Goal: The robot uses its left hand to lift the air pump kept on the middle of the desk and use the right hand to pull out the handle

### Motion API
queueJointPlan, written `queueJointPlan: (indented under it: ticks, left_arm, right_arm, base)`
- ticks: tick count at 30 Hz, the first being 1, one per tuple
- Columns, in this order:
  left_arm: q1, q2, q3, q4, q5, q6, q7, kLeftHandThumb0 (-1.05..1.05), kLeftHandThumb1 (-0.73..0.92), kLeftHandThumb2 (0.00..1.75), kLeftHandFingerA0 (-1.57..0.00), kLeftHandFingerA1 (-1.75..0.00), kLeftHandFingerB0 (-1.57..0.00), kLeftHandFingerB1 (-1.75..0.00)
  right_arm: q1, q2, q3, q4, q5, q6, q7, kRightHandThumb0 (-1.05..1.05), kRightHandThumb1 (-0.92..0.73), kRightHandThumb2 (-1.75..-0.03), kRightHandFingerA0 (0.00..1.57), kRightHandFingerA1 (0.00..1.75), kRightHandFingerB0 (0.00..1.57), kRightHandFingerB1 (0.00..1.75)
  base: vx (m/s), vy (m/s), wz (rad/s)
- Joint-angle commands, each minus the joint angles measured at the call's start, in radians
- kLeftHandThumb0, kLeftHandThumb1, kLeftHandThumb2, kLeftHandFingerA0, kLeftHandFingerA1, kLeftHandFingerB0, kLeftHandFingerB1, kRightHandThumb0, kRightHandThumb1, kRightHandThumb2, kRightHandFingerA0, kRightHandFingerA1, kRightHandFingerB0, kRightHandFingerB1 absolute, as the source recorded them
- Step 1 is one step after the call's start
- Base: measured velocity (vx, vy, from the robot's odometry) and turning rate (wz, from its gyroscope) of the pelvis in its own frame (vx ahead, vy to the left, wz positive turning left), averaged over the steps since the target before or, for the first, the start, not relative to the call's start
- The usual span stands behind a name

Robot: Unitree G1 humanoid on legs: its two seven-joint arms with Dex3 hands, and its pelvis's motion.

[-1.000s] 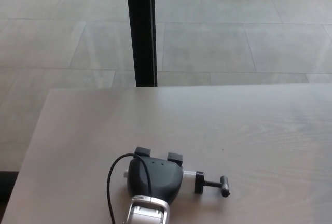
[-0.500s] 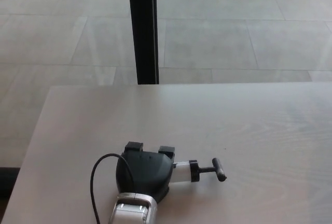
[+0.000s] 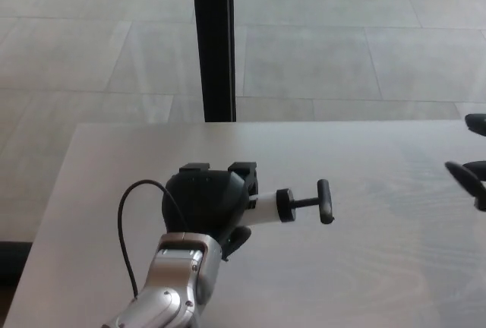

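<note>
Gripping the air pump (image 3: pixel 266 208) in the left robot hand (image 3: pixel 206 203), low in the frame left of centre, fingers wrapped over the pale barrel so that only its right end is showing. Holding it clear of the counter (image 3: pixel 364 282) now: a second ago lying flat near the bottom edge, since then rising toward the middle of the picture, barrel roughly level and pointing right. Lift, by the look of it, done or nearly done. Sticking out to the right, the thin rod and the black T-handle (image 3: pixel 324 201), free and unobstructed, apparently not yet drawn out. Coming in at the right edge, mid-height, the right robot hand (image 3: pixel 474 172), absent before, fingers spread and gripping nothing, well apart from the handle. Likely next: reaching left for that handle. Farther back, a black post (image 3: pixel 213 39) standing on the grey tiled floor (image 3: pixel 342 55).
</note>
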Motion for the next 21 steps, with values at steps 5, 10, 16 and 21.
queueJointPlan:
  ticks: [5,10,16,21]
  left_arm:
    - [-0.035,-0.03,0.073,-0.048,-0.031,-0.163,-0.042,-0.18,0.53,1.09,-0.92,-1.75,-0.71,-1.57]
    - [-0.042,-0.038,0.08,-0.015,-0.017,-0.139,-0.062,-0.15,0.47,1.17,-0.95,-1.75,-0.79,-1.48]
    - [-0.025,-0.037,0.079,-0.005,0.007,-0.136,-0.057,-0.2,0.59,0.96,-0.9,-1.75,-0.68,-1.52]
    - [-0.016,-0.024,0.074,0.059,0.058,-0.142,0.024,-0.17,0.64,0.98,-0.85,-1.7,-0.75,-1.19]
  right_arm:
    - [0.014,-0.051,0.205,-0.038,-0.268,-0.255,0.03,-0.45,-0.47,-0.56,0.12,0.66,0.25,0.32]
    - [0.01,-0.039,0.251,-0.017,-0.327,-0.325,-0.011,-0.56,-0.39,-0.74,0.19,0.62,0.18,0.42]
    - [0.007,-0.009,0.303,-0.008,-0.399,-0.361,-0.063,-0.59,-0.52,-0.56,0.31,0.66,0.26,0.36]
    - [0.013,0.105,0.235,-0.065,-0.293,-0.187,-0.05,-0.5,-0.65,-0.6,0.77,0.92,0.52,0.48]
  base:
    - [0.0,0.0,0.0]
    - [0.0,0.0,0.0]
    - [0.0,0.0,0.0]
    - [0.0,0.0,0.0]
